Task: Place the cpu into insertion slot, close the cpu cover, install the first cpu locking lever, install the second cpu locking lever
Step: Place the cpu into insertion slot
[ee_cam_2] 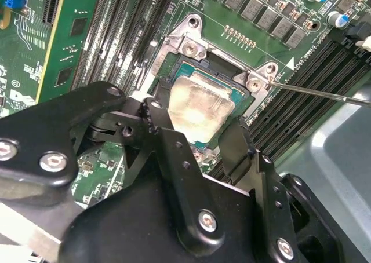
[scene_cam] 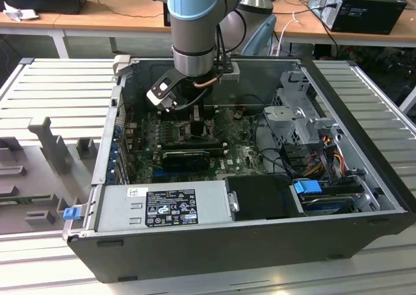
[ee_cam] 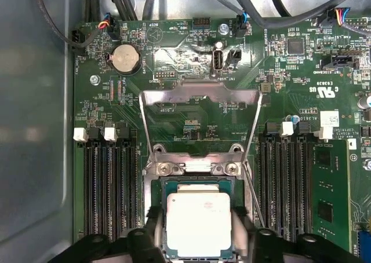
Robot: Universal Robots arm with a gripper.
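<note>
Cpu (ee_cam: 199, 219) flat, metal top up, at insertion slot (ee_cam: 155, 185), pincer (ee_cam: 197, 223) clamped on opposite edges.

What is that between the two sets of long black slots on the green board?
In the first wrist view, the insertion slot lies between them, with the cpu resting in it and the cpu cover standing open.

Silver-grey arm (scene_cam: 195, 54) with pale blue joint covers; black end effector (ee_cam_2: 197, 127) linkage studded with silver screws
</note>
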